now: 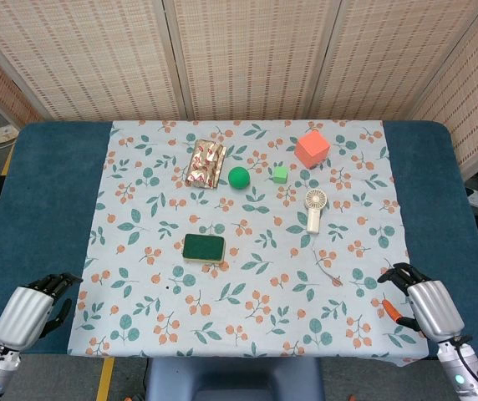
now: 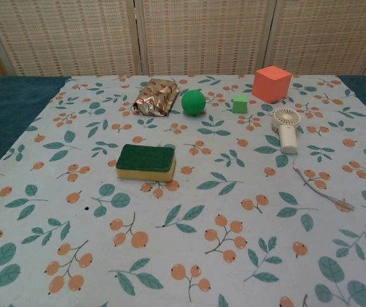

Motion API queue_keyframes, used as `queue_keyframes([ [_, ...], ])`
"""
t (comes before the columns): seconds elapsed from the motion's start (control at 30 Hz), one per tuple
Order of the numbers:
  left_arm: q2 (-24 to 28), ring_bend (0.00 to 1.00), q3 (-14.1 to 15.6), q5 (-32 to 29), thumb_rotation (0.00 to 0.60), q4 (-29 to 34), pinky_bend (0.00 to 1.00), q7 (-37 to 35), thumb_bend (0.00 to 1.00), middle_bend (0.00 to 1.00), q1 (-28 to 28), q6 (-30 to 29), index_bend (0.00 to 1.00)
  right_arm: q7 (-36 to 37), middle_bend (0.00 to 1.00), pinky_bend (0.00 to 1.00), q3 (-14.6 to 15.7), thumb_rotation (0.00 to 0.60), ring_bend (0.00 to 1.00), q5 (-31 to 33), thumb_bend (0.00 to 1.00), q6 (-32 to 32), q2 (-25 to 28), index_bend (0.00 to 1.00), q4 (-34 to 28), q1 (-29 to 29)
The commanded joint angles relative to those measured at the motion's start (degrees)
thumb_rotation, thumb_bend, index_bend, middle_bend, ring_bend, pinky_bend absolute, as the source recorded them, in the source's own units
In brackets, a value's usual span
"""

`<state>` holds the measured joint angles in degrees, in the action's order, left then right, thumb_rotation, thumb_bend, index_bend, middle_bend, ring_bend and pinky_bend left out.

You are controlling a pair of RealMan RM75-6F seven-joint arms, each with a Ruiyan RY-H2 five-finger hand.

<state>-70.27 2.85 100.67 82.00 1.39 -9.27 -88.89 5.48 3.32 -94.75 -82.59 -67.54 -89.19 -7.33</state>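
My left hand [image 1: 28, 311] hovers at the table's near left corner, over the blue cover, holding nothing with its dark fingers loosely bent and apart. At the near right corner, on the cloth's edge, my right hand [image 1: 429, 306] is likewise empty. Neither hand appears in the chest view. A green-topped yellow sponge [image 1: 203, 247] [image 2: 146, 162] lies mid-cloth, nearest to my left hand. Further back sit a crumpled foil packet [image 1: 206, 164] [image 2: 155, 97], a green ball [image 1: 238, 177] [image 2: 193, 102], a small green cube [image 1: 280, 174] [image 2: 240, 103] and an orange cube [image 1: 312, 148] [image 2: 272, 83].
A white hand fan [image 1: 315, 207] [image 2: 287, 128] lies right of centre, its thin cord [image 1: 327, 267] [image 2: 320, 188] trailing toward my right hand. The floral cloth [image 1: 139, 276] covers a blue table [image 1: 51, 192]. Woven screens [image 1: 247, 50] stand behind.
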Motion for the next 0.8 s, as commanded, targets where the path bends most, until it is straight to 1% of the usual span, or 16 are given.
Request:
queue_keyframes([
  [0.03,0.2,0.37,0.1,-0.1,0.6,0.4,0.63,0.0,0.53,0.32,0.0,0.3,0.3,-1.2,0.34,0.49,0.1,0.6,0.2,1.0,0.24,1.2,0.5,0.36,-0.9,-0.1],
  [0.27,0.5,0.37,0.3,-0.2,0.6,1.0,0.63,0.3,0.53,0.33,0.1,0.1,0.3,-1.6,0.34,0.49,-0.2,0.6,0.21,1.6,0.24,1.6,0.3,0.36,-1.7,0.0],
  [0.33,0.5,0.37,0.2,-0.1,0.6,0.9,0.63,0.3,0.53,0.33,0.1,0.0,0.31,-1.3,0.36,0.49,-0.3,0.6,0.26,1.1,0.24,1.1,0.0,0.36,-1.4,0.0],
  [0.4,0.3,0.37,0.1,-0.3,0.6,0.6,0.63,0.3,0.53,0.34,0.0,0.1,0.31,-1.3,0.41,0.5,-0.5,0.6,0.33,1.1,0.24,1.2,-0.4,0.36,-0.7,-0.1],
  [0.47,0.3,0.37,-0.1,-0.8,0.6,0.7,0.63,-0.1,0.53,0.35,-0.1,0.5,0.31,-1.7,0.47,0.54,-0.7,0.6,0.39,2.7,0.24,2.8,-0.3,0.36,-1.0,-0.4],
  [0.53,0.3,0.37,-0.1,-1.1,0.6,0.7,0.63,-0.8,0.53,0.35,-0.3,0.9,0.31,-2.4,0.53,0.61,-1.5,0.6,0.45,5.8,0.25,5.8,0.3,0.36,-2.9,-1.3],
  [0.57,0.5,0.37,0.0,-1.2,0.6,0.7,0.63,-0.9,0.53,0.35,-0.3,1.0,0.31,-3.1,0.55,0.63,-1.9,0.6,0.48,7.3,0.27,7.6,0.6,0.36,-3.9,-2.0],
  [0.6,0.8,0.37,0.2,-1.2,0.6,0.7,0.63,-1.0,0.53,0.35,-0.2,1.1,0.31,-4.6,0.57,0.66,-2.6,0.6,0.51,9.4,0.32,10.2,1.2,0.35,-5.4,-3.1],
  [0.67,1.3,0.37,0.4,-1.0,0.6,1.3,0.64,-1.5,0.53,0.35,0.0,0.8,0.32,-7.9,0.6,0.69,-4.2,0.6,0.54,13.9,0.42,14.8,2.1,0.34,-8.0,-5.4],
  [0.77,1.8,0.37,0.5,-0.6,0.6,1.6,0.64,-1.9,0.53,0.36,0.3,-0.2,0.32,-12.9,0.63,0.71,-6.9,0.6,0.57,21.0,0.56,19.8,2.4,0.3,-10.7,-8.6],
  [0.8,2.0,0.37,0.4,-0.6,0.6,1.7,0.64,-1.8,0.53,0.36,0.5,-0.5,0.32,-15.4,0.64,0.71,-8.1,0.6,0.57,24.4,0.61,21.7,2.1,0.28,-11.3,-10.1],
])
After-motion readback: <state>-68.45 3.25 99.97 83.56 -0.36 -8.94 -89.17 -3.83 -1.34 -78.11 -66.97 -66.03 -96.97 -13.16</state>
